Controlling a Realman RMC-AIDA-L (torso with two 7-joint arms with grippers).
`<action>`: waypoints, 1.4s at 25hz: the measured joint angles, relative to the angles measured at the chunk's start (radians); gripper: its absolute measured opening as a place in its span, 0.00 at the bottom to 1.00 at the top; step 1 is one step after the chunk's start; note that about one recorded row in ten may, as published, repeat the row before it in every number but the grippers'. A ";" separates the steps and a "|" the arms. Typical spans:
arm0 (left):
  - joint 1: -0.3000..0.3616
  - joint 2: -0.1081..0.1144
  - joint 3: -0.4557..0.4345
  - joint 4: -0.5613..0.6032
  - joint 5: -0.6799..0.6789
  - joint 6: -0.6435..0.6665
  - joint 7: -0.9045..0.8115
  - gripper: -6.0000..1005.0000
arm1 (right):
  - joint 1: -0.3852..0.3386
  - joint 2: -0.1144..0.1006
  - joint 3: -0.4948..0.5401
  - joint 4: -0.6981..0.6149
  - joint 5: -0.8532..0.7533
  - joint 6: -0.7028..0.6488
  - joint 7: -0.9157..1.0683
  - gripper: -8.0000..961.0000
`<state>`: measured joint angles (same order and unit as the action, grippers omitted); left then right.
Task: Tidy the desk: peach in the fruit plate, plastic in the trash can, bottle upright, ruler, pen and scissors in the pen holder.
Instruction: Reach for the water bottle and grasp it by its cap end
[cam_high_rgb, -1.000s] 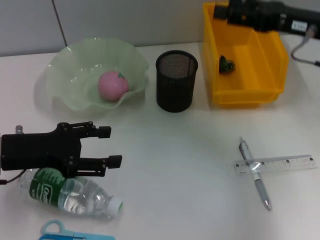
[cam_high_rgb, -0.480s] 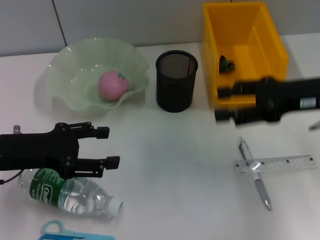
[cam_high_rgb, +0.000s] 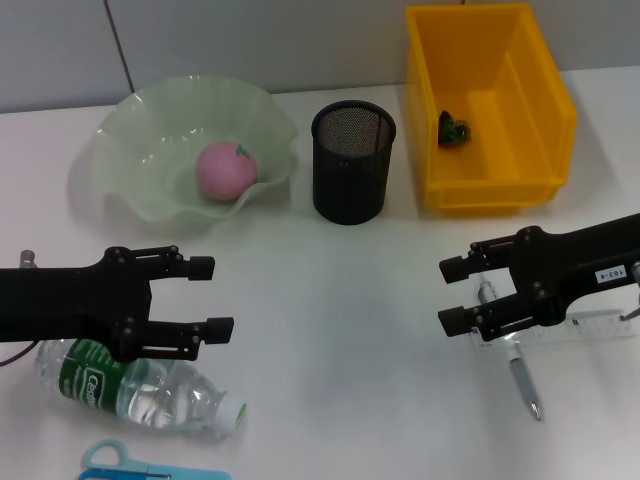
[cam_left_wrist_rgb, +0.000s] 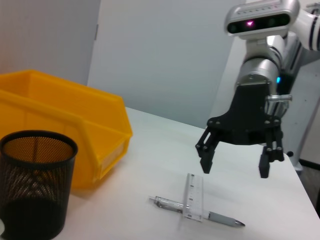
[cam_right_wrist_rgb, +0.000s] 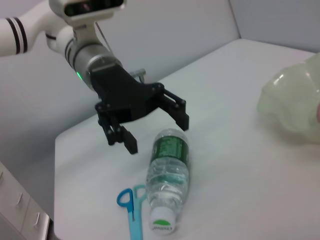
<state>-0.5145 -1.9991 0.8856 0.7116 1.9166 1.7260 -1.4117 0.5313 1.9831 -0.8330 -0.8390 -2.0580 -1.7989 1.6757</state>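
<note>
- White desk top, grey wall behind.
- One pen (cam_high_rgb: 512, 352) lies under one ruler (cam_high_rgb: 590, 328), crossing it, well to the right of the black pen holder (cam_high_rgb: 352, 160).
- Right gripper (cam_high_rgb: 458, 294) hangs above them, jaws wide and empty; it is the nearer arm. The pen's long way runs across the jaws.
- Left gripper (cam_high_rgb: 205, 297) hangs wide over one lying bottle (cam_high_rgb: 140, 384).
- One pair of scissors (cam_high_rgb: 130, 464), one peach (cam_high_rgb: 225, 170) in the plate (cam_high_rgb: 130, 140).

office-like lab; white desk (cam_high_rgb: 340, 300) (mesh pen holder (cam_high_rgb: 352, 162)), robot arms
</note>
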 joint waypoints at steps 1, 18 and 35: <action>-0.001 0.001 0.001 0.008 0.002 0.006 0.000 0.74 | 0.002 -0.001 0.000 0.002 -0.006 0.001 0.002 0.84; -0.086 -0.034 0.174 0.389 0.218 0.097 -0.096 0.73 | 0.041 -0.011 0.002 0.009 -0.112 -0.007 0.127 0.83; -0.231 -0.070 0.383 0.494 0.409 0.176 -0.169 0.72 | 0.061 -0.025 0.012 0.015 -0.113 -0.001 0.187 0.83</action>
<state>-0.7454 -2.0690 1.2690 1.2055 2.3259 1.9019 -1.5807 0.5925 1.9585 -0.8208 -0.8239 -2.1707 -1.7996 1.8630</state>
